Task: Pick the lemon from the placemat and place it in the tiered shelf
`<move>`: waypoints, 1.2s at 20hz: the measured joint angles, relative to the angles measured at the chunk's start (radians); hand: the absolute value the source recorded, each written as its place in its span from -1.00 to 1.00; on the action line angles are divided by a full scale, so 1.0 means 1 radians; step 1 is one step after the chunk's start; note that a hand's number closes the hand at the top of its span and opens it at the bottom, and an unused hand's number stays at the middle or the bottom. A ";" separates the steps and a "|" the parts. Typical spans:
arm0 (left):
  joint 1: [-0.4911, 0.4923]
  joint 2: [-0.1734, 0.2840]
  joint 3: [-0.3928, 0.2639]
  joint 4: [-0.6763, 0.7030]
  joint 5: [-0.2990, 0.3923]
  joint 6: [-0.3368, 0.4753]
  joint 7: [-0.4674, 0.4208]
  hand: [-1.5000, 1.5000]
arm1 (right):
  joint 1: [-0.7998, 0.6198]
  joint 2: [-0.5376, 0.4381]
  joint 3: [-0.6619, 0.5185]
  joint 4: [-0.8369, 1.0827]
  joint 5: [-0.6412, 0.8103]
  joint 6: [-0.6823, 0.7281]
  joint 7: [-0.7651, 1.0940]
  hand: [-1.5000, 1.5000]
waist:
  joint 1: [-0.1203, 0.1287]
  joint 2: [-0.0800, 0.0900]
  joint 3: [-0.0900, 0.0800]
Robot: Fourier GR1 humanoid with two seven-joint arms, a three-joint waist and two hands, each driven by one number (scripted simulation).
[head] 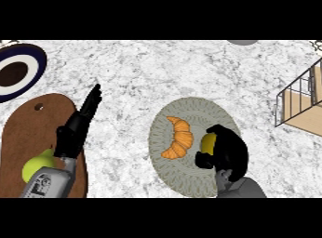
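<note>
the lemon [208,142] sits on the round grey placemat [191,111], at the mat's right side, and only a yellow sliver of it shows because the right hand [227,153] is curled around it from the right and from below, the black fingers wrapping over its top and a thumb hooking in under its lower left edge. the grey right forearm comes up from the lower edge of the view just under that hand. just to the left of the lemon, near but not clearly touching it, an orange croissant [179,138] lies on the same mat, running from upper left down in a curve. the tiered shelf [308,102] stands at the right edge of the counter, well apart from the mat, a dark wire frame with pale wooden boards, only part of it in view. the left hand [81,122] shows at the left, fingers straight and together, pointing up and slightly right, holding nothing; it hovers over a brown wooden cutting board [26,135] on which a yellow-green fruit [35,168] lies, partly hidden by the left forearm. a dark blue and white plate [26,62] with a brown centre rests at the upper left corner on the speckled marble counter [143,74].
</note>
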 measured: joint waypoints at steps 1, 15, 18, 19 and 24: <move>0.005 0.002 0.002 -0.018 -0.004 -0.001 0.011 0.00 | 0.000 -0.002 -0.007 0.006 0.008 0.004 -0.010 1.00 | 0.000 -0.001 0.000; 0.015 -0.030 0.060 -0.036 -0.040 -0.054 0.024 0.00 | 0.123 -0.036 0.056 -0.170 0.095 0.055 -0.086 1.00 | -0.005 -0.001 0.000; 0.030 -0.039 0.060 -0.047 -0.055 -0.055 0.022 0.00 | 0.155 -0.039 0.076 -0.257 0.112 0.073 -0.096 1.00 | -0.005 -0.001 0.000; 0.028 -0.037 0.062 -0.054 -0.056 -0.060 0.033 0.00 | 0.162 -0.031 0.088 -0.275 0.127 0.067 -0.099 1.00 | -0.005 -0.001 0.000; 0.026 -0.043 0.068 -0.045 -0.058 -0.059 0.027 0.00 | 0.155 -0.006 0.111 -0.420 0.148 -0.029 -0.100 1.00 | -0.009 -0.003 0.000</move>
